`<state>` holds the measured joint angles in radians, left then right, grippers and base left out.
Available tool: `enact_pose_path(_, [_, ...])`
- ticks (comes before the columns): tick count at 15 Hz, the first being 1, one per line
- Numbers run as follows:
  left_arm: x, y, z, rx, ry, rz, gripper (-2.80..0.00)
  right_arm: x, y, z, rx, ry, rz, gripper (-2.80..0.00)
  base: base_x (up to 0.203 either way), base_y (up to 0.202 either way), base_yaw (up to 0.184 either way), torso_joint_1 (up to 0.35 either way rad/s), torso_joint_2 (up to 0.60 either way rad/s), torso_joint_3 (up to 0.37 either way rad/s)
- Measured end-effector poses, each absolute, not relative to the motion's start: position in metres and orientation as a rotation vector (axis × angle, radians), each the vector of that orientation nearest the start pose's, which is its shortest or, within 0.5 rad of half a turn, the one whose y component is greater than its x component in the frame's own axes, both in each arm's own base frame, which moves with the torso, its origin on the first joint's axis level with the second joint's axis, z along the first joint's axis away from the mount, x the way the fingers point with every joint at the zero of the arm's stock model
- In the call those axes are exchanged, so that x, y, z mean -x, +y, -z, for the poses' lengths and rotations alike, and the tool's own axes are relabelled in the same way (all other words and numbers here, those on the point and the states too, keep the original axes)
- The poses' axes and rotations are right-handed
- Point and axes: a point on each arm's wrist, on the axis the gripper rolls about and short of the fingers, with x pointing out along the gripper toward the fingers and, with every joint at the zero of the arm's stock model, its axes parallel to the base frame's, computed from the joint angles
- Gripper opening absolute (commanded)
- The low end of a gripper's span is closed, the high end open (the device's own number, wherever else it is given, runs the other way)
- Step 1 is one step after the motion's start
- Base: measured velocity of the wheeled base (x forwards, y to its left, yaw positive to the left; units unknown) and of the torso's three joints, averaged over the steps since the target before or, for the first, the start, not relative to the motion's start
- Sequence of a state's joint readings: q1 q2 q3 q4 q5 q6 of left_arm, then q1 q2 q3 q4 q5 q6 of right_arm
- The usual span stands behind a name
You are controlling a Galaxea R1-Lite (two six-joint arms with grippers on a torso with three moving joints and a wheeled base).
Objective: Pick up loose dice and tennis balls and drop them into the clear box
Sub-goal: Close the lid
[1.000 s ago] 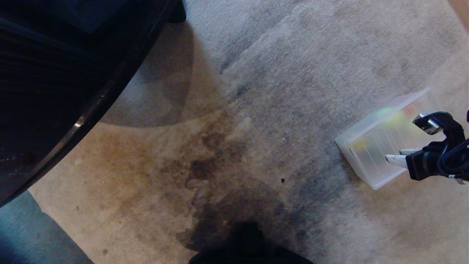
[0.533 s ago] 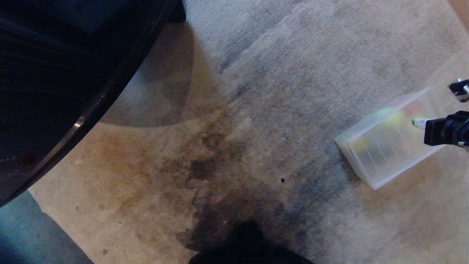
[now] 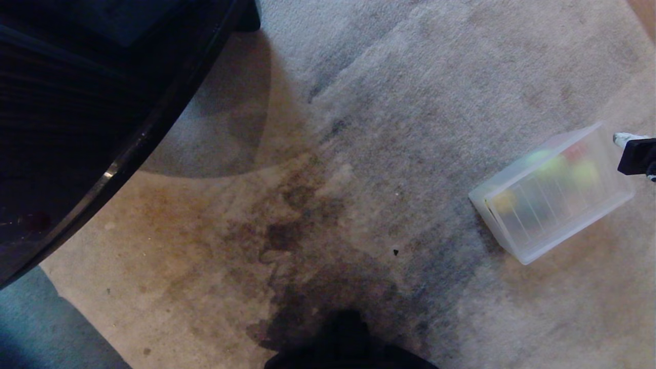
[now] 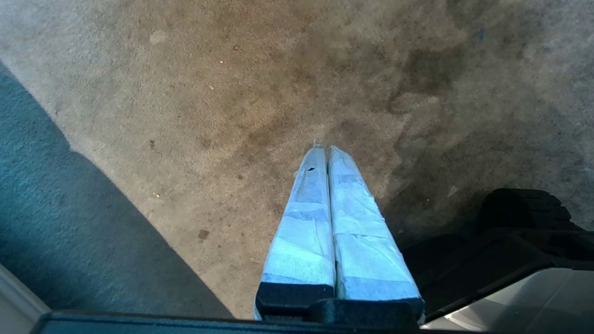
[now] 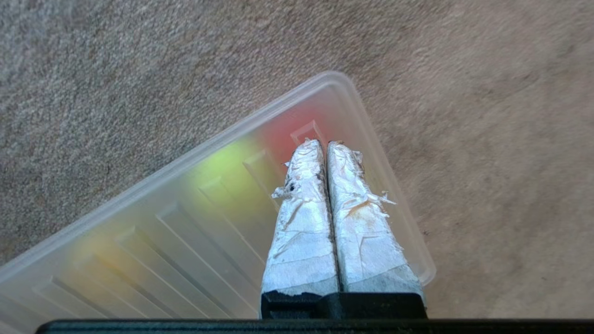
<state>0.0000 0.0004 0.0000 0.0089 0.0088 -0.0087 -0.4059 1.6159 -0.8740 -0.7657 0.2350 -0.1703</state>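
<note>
The clear box [image 3: 479, 201] sits on the carpet at the right, with a ribbed clear top surface. Blurred shapes show through it: red [image 3: 575, 151], yellow-green [image 3: 551, 165] and yellow [image 3: 505, 201]; I cannot tell dice from tennis balls. No loose dice or tennis balls show on the carpet. My right gripper [image 3: 617, 137] is at the right edge, over the box's far right corner, shut and empty. In the right wrist view the right gripper [image 5: 323, 144] hangs above the box [image 5: 139, 188], near the red shape [image 5: 280, 132]. My left gripper [image 4: 326, 149] is parked over carpet, shut.
Dark furniture [image 3: 77, 102] fills the upper left. The carpet [image 3: 307, 205] is stained brown and black in the middle. My dark base [image 3: 348, 343] shows at the bottom edge. A blue-grey floor strip [image 3: 41, 328] lies at the lower left.
My right gripper has shut and swung from the box's near side up and to the right, now mostly out of the head view. The box has not moved.
</note>
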Motion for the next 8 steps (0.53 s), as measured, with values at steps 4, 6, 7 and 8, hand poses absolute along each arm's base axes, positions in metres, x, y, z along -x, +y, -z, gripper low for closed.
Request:
enact_pose_path(4, [0.023,0.0,-0.075,0.009,0.01,-0.009,-2.8,-0.279,-0.118,-0.232,0.167,0.0,0.184,-2.8,0.0,0.0,0.0,0.0,0.0,0.0])
enact_pose_path(6, [0.023,0.0,-0.075,0.009,0.01,-0.009,-2.8,-0.282,-0.121,-0.227,0.164,0.008,0.186,-2.8,0.0,0.0,0.0,0.0,0.0,0.0])
enact_pose_path(7, [0.023,0.0,-0.074,0.009,0.011,-0.009,-2.8,-0.284,-0.122,-0.227,0.169,-0.002,0.188,-2.8,0.0,0.0,0.0,0.0,0.0,0.0])
enact_pose_path(8, [0.023,0.0,-0.074,0.009,0.011,-0.009,-2.8,-0.286,-0.123,-0.228,0.181,-0.032,0.192,-2.8,0.0,0.0,0.0,0.0,0.0,0.0])
